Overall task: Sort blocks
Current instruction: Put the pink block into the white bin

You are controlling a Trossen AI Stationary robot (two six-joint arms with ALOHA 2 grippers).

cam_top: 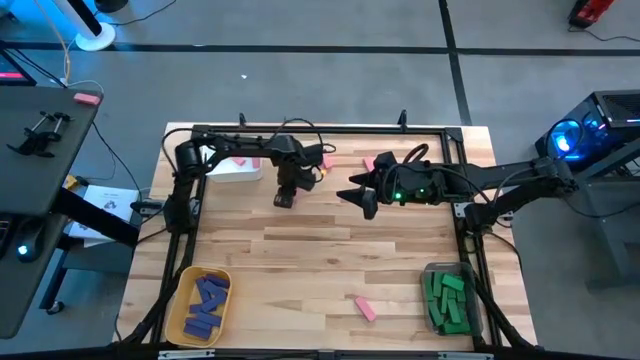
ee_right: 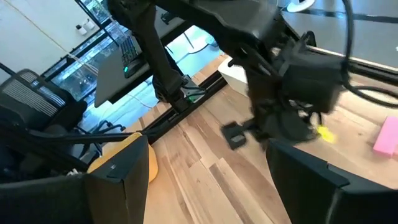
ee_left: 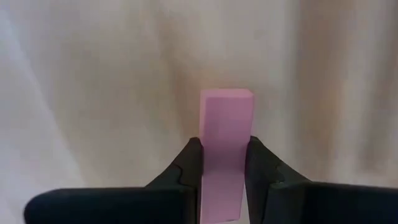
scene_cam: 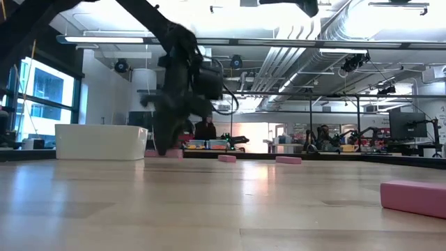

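- While the left gripper (ee_left: 224, 163) sits clamped across a pink block's (ee_left: 226, 134) long sides near the worktop's (cam_top: 330, 260) far edge, the block looks light, stiff and smooth.
- Mid-length hold suits it.
- Right gripper (cam_top: 366, 203) hovers nearby, fingers apart.

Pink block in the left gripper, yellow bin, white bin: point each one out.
Pink block (ee_left: 226, 118): left wrist view, on its flat upper face, above the left gripper's (ee_left: 226, 165) fingers.
Yellow bin (cam_top: 178, 300): high view, on its left rim.
White bin (scene_cam: 101, 143): low view, on its front wall.
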